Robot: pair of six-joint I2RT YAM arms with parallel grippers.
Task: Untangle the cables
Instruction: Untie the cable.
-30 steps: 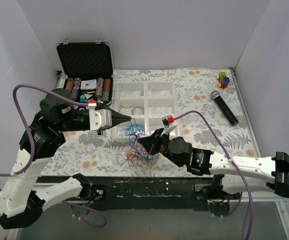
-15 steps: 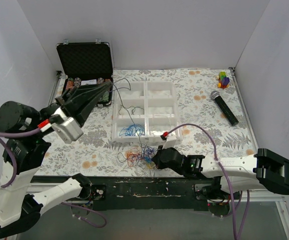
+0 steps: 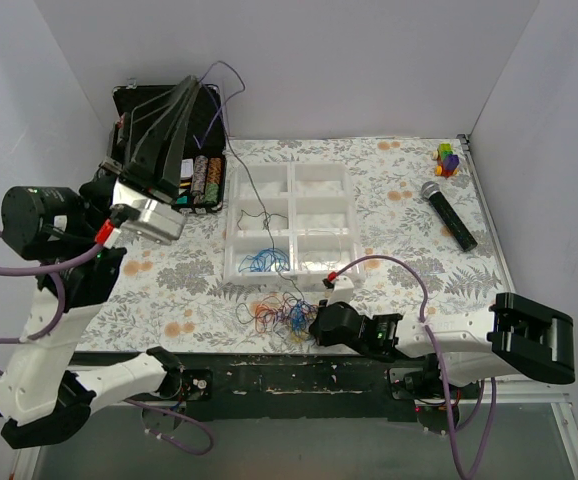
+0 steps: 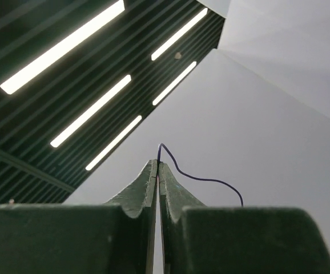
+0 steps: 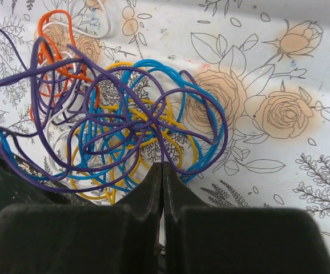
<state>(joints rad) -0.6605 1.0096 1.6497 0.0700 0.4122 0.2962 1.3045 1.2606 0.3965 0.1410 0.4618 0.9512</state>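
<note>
Left pincer (image 4: 157, 164) stands high above the table's 10 o'clock corner, pointing upward, its dark green fingers pressed together on one thin purple wire (image 4: 199, 179). The wire arcs off the tips and drops toward the white plastic compartment tray (image 3: 291, 200) at the middle of the floral-print table (image 3: 419, 270).

Right pincer (image 5: 163, 166) lies low near the table's 6 o'clock edge. Its fingers are closed flat against each other, with the tips at the edge of the fist-sized tangle of blue, purple, yellow, orange and white cables (image 5: 125, 125). Whether a strand is nipped between them cannot be told.

The tangle rests on the table just at 6 o'clock of the tray, and a small bunch of blue wires (image 3: 261, 262) lies in the tray's 7 o'clock compartment.

An open black case of poker chips (image 3: 169, 120) sits at 10 o'clock, a black handheld microphone (image 3: 449, 215) at 3 o'clock and a small multicoloured block toy (image 3: 448, 158) at 2 o'clock.
</note>
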